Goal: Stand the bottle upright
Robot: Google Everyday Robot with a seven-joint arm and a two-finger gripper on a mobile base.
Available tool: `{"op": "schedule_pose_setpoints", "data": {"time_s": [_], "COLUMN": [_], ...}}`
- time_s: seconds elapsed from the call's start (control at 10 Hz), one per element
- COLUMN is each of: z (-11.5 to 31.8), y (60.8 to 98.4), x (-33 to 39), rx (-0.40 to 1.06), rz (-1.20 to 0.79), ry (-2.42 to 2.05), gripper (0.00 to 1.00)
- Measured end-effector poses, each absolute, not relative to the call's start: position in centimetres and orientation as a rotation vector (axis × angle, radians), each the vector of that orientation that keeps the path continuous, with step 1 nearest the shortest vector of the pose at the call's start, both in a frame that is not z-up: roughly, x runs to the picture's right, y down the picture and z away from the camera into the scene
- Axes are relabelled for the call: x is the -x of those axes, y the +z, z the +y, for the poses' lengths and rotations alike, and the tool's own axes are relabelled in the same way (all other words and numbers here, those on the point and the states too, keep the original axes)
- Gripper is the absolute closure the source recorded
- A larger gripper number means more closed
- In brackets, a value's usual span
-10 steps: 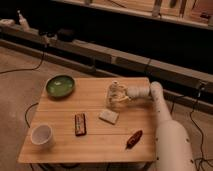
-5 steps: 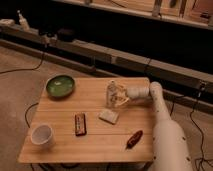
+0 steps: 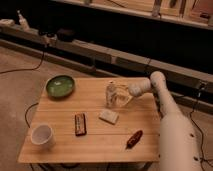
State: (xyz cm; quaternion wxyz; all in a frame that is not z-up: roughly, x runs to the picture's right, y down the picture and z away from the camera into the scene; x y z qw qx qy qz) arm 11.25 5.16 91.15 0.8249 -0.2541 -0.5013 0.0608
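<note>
The bottle (image 3: 111, 94) stands nearly upright at the desk's (image 3: 65, 107) back centre, with the end effector (image 3: 120, 97) open beside it. To finish well, draw the open fingers away slowly without nudging it.

Green bowl (image 3: 60, 85), white cup (image 3: 42, 135) — candy bar (image 3: 80, 124), pale block (image 3: 108, 116).

On the table (image 3: 60, 145) — one of each: one green bowl (image 3: 60, 86), one white cup (image 3: 42, 135), one candy bar (image 3: 80, 124), one pale block (image 3: 108, 116), one red item (image 3: 134, 139) and one bottle (image 3: 111, 93). One arm (image 3: 172, 125) — its single gripper (image 3: 121, 98) is at the bottle, near the table's back right.
</note>
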Motion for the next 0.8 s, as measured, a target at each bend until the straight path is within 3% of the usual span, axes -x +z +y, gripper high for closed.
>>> {"op": "schedule_pose_setpoints", "data": {"time_s": [0.4, 0.8], "z": [2.3, 2.1], "y": [90.3, 90.1], "x": [-14.4, -14.6], "rx": [0.475, 0.469], "rz": [-0.777, -0.759], "ry": [0.014, 0.005], "gripper": [0.20, 0.20]}}
